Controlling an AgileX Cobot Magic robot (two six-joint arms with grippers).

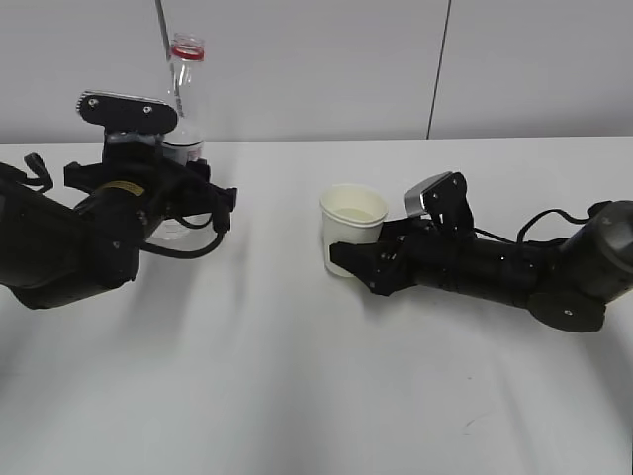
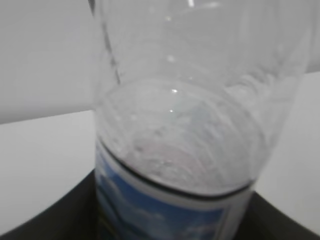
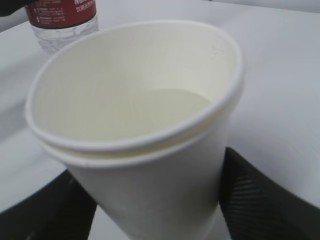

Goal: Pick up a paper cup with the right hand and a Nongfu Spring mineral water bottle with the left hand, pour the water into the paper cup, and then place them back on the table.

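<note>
The Nongfu Spring mineral water bottle (image 1: 185, 94) stands upright at the back left, with no cap and a red neck ring. My left gripper (image 1: 188, 198) is shut on its body at label height. In the left wrist view the bottle (image 2: 190, 100) fills the space between the dark fingers (image 2: 45, 222). The paper cup (image 1: 353, 220) is upright at the table's middle, and my right gripper (image 1: 348, 259) is shut on its lower half. In the right wrist view the cup (image 3: 135, 100) sits between the black fingers (image 3: 260, 200). Its inside shows a pale flat floor, and I cannot tell whether water is in it. The bottle's red label (image 3: 60, 12) shows at the top left.
The white table (image 1: 297, 396) spreads wide in front of both arms, with a small dark scuff mark (image 1: 467, 424) at the front right. A grey wall (image 1: 326, 69) with a vertical seam runs behind the table's back edge.
</note>
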